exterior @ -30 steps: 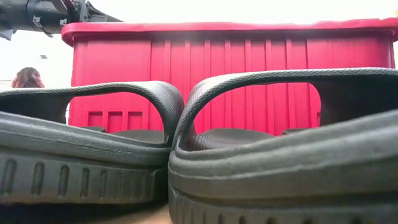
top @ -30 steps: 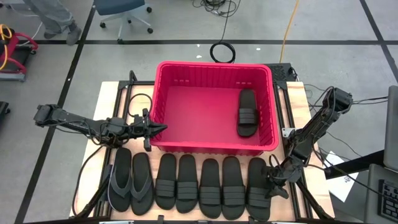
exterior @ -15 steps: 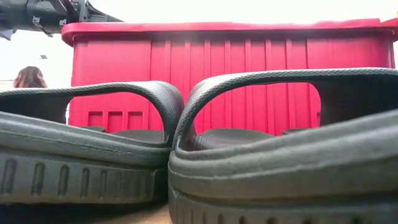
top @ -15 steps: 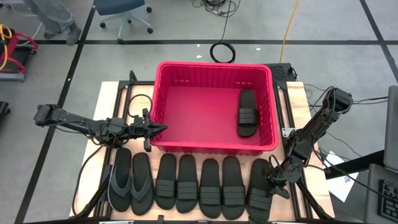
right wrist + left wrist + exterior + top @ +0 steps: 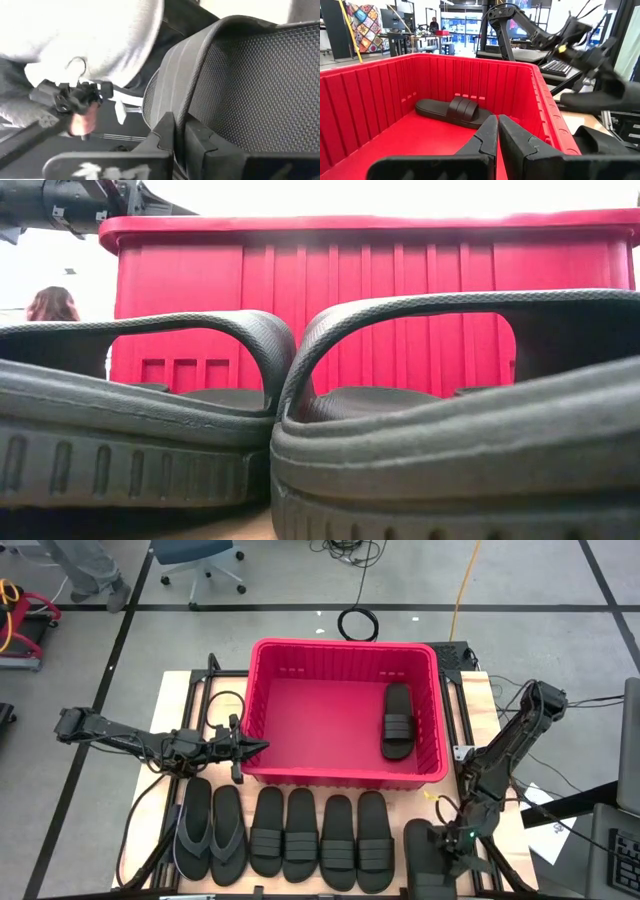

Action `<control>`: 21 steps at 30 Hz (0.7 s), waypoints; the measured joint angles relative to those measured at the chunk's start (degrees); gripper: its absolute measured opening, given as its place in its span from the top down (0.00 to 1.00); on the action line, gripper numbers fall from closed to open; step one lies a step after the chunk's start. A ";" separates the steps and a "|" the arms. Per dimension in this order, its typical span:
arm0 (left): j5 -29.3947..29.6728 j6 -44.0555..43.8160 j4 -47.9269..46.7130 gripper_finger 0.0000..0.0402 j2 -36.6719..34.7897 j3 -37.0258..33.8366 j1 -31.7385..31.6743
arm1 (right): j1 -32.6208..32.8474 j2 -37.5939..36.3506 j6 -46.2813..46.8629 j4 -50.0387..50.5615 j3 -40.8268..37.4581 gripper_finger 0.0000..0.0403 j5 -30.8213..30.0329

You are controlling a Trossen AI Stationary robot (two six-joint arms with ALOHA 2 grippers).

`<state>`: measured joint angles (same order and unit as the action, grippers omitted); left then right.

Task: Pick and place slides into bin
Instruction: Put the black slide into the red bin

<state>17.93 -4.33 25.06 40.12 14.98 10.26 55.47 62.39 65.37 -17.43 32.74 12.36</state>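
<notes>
The red bin stands mid-table with one black slide lying in it, also seen in the left wrist view. Two thong slides and several band slides lie in a row on their soles along the near edge. The rightmost slide is out of the row, with my right gripper shut on it. My left gripper hovers shut and empty at the bin's left near corner. My right gripper pinches a thin edge of the slide, where the ribbed band meets the dotted surface, between its two fingers. It comes at the slide's right side nearly level. The slide looks raised; whether it is clear of the table I cannot tell.
The bin's tall walls rise just behind the slide row. Table frame rails and cables run along both sides. A person in light clothing shows beyond the table in the right wrist view, another in the low view.
My right gripper has taken hold of the rightmost slide and moved toward the table's near edge and a little right. The slide has come out of the row with it, drawn nearer and raised. The other slides stay where they were.
</notes>
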 joint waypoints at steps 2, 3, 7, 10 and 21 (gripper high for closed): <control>-0.02 -0.33 0.00 0.95 0.00 0.00 0.00 | -0.43 0.00 -3.27 8.83 6.07 0.99 0.07; 0.00 -0.33 0.00 0.95 0.02 0.00 -0.02 | -0.96 0.02 -4.78 14.04 9.46 0.99 0.33; 0.00 -0.36 0.00 0.95 0.00 -0.01 0.00 | -4.75 0.04 -12.10 35.06 24.06 0.99 2.25; 0.00 -0.34 0.00 0.95 0.00 -0.01 0.00 | -7.88 -0.02 -19.43 49.36 34.70 0.99 -0.08; -0.01 -0.09 0.00 0.95 0.01 -0.02 0.00 | -15.82 -0.04 -29.19 92.99 57.67 0.99 -9.27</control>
<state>17.93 -4.42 25.06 40.13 14.96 10.26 39.65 62.35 36.19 75.56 90.41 3.09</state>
